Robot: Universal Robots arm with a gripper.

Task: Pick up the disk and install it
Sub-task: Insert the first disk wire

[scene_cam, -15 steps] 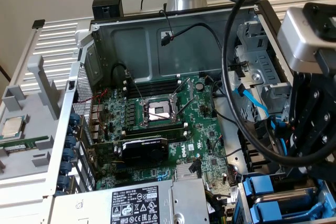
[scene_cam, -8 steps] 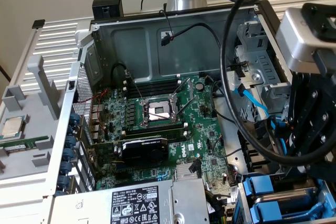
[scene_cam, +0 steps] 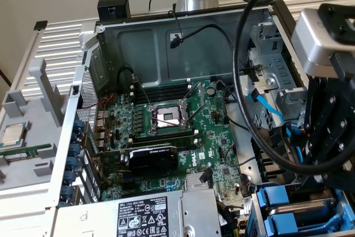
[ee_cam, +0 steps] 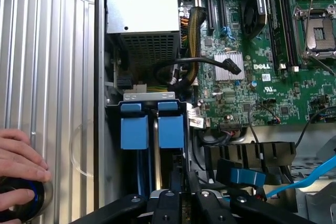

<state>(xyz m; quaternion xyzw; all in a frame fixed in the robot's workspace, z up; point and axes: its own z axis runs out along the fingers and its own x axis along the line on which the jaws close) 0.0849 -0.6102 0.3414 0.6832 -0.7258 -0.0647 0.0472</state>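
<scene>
My gripper (ee_cam: pixel 181 205) hangs over the drive bay (ee_cam: pixel 114 109) at the case's edge, its black fingers (ee_cam: pixel 167 203) drawn close together. A thin dark strip lies between them; whether they pinch it I cannot tell. In line with the fingers, the disk (ee_cam: pixel 171 129) sits in the bay in its bright blue carrier. A second blue carrier (ee_cam: pixel 134 130) stands beside it. In the exterior view the gripper (scene_cam: pixel 320 167) is at the right, just above the blue carriers (scene_cam: pixel 275 201) in the bay.
The open case holds the motherboard (scene_cam: pixel 183 137) with its empty processor socket (scene_cam: pixel 168 117), a graphics card (scene_cam: pixel 152 158) and the power supply (scene_cam: pixel 150 215). Black cables (scene_cam: pixel 247 98) loop beside the arm. A hand (ee_cam: pixel 18 166) rests on a round black and blue knob (ee_cam: pixel 23 203). A light blue cable (ee_cam: pixel 310 179) runs nearby.
</scene>
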